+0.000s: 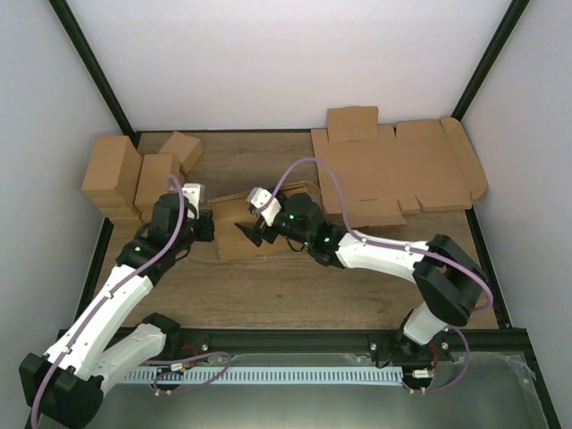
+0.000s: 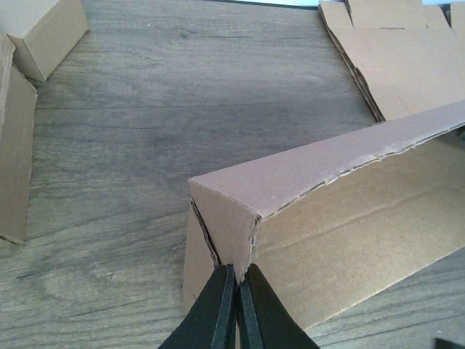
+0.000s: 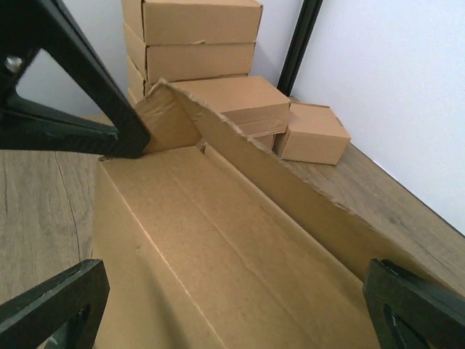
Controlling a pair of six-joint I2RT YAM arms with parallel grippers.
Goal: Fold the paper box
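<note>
Two white arms with black pincers are meeting at the centre of the top view, above the grey-brown wooden table. The left gripper is reaching in from the lower left with its fingers pressed together. Their tips are holding the near upright corner of the single plain brown cardboard paper box. The right gripper is reaching in from the right with its jaws wide apart, one finger on each side of the box's floor. The half-folded box is being held up above the middle of the table, with one long wall and an end flap standing up.

Farther back, in the upper left of the top view, closed brown cartons are standing in stacks. At least five are showing, but the exact count is unclear. In the upper right, a pile of flat brown die-cut sheets is lying against the back wall, and its layers cannot be counted.
</note>
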